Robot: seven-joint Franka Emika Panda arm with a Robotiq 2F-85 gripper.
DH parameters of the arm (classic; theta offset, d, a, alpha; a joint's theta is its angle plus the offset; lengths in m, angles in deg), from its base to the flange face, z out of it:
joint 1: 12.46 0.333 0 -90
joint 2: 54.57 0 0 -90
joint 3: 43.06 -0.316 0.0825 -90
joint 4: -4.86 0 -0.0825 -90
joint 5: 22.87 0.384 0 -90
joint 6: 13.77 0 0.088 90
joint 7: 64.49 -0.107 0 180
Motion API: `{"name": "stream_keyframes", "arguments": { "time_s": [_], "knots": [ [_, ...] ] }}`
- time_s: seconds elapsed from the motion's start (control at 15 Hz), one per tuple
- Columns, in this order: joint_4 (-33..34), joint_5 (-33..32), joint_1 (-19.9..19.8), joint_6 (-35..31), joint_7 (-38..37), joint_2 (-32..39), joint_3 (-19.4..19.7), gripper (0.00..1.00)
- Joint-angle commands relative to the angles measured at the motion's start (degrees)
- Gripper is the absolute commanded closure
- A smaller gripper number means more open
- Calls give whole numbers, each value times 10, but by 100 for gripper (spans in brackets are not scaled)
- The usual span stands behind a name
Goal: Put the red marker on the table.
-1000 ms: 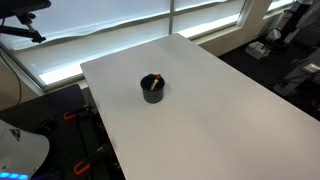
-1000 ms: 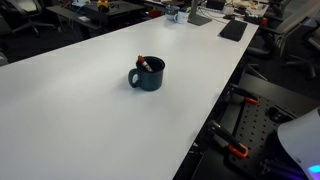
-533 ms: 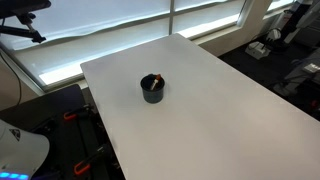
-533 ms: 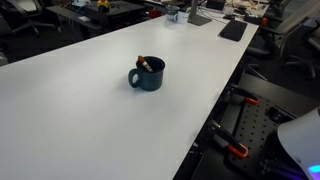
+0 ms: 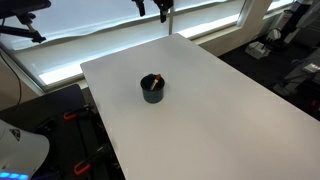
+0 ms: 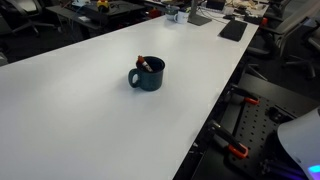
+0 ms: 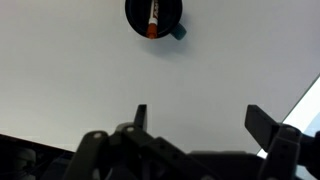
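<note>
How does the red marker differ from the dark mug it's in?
The red marker is thin and stick-like; the mug is round and wide. The marker is red, the mug dark. The marker leans inside; the mug stands upright on the table. Neither is held.

It looks like an office: a long white table [image 6: 70, 110] like a meeting table, dark swivel chairs [image 6: 292, 42] beside it, cluttered desks [image 6: 100, 8] behind, and wide shaded windows [image 5: 100, 30] along one wall.
</note>
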Motion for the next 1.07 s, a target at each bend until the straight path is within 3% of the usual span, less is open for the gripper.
{"name": "stream_keyframes", "arguments": {
  "time_s": [0.0,0.6,1.0],
  "knots": [
    [-12,-22,-5,14,37,-2,3,0],
    [-17,-24,-6,2,34,5,3,0],
    [-44,-78,-8,-82,24,34,-2,0]
  ]
}}
